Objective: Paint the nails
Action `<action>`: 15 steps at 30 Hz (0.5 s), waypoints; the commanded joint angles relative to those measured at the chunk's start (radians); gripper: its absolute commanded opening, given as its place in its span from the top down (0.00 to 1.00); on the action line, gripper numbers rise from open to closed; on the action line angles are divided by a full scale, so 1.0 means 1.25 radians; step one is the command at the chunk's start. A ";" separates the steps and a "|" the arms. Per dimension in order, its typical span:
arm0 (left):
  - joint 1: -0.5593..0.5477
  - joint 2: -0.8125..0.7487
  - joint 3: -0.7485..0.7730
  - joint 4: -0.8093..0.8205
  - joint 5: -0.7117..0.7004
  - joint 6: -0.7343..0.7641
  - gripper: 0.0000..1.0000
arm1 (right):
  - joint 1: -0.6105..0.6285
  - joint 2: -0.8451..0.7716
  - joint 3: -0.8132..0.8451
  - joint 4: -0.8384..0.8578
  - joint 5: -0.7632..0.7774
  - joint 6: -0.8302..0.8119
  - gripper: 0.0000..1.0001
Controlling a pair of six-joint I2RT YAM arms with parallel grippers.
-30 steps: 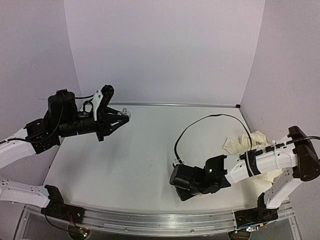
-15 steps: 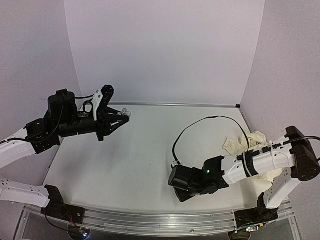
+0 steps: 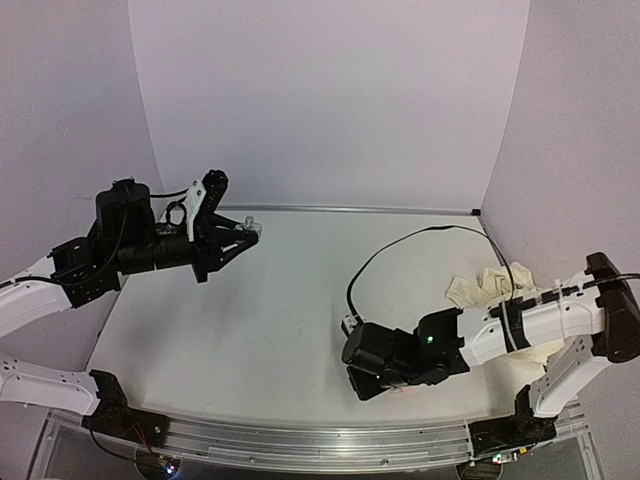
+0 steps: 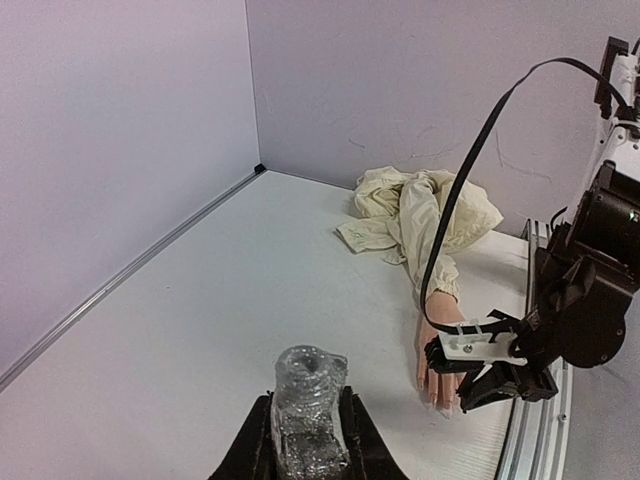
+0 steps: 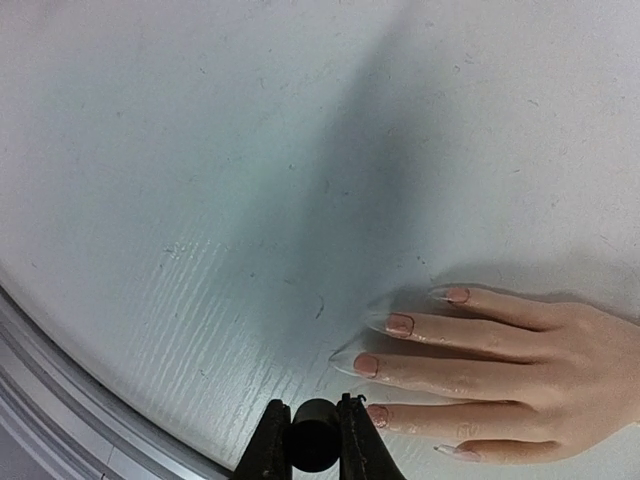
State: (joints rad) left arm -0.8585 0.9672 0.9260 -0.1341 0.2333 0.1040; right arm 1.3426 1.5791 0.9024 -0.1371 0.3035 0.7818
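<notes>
Since half a second ago the right arm has slid slightly rightward along the near edge, while the left arm has not shifted.

From above, the left gripper (image 3: 243, 236) hangs high at the far left with a clear bottle (image 3: 251, 226) at its tips. The right gripper (image 3: 372, 382) sits low over the white table (image 3: 270, 320), and a cream sleeve (image 3: 495, 283) lies at the right.

The left wrist view shows its fingers closed tight on the open-necked bottle. The mannequin hand (image 4: 440, 335) lies palm down by the near edge, well apart from it.

In the right wrist view the jaws, nearly together, pinch a small black cap (image 5: 314, 447). The pinkish nails (image 5: 399, 323) are just beside it and point left.
</notes>
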 commanded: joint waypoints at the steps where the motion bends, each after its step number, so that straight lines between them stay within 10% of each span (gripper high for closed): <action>1: 0.002 -0.010 0.014 0.007 0.013 -0.001 1.00 | 0.002 -0.054 -0.013 -0.032 0.041 0.016 1.00; 15: 0.002 -0.010 0.014 0.007 0.013 -0.002 1.00 | 0.001 -0.003 0.012 -0.100 0.059 0.038 1.00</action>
State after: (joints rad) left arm -0.8585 0.9672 0.9260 -0.1341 0.2348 0.1040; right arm 1.3426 1.5578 0.8986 -0.2062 0.3550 0.8200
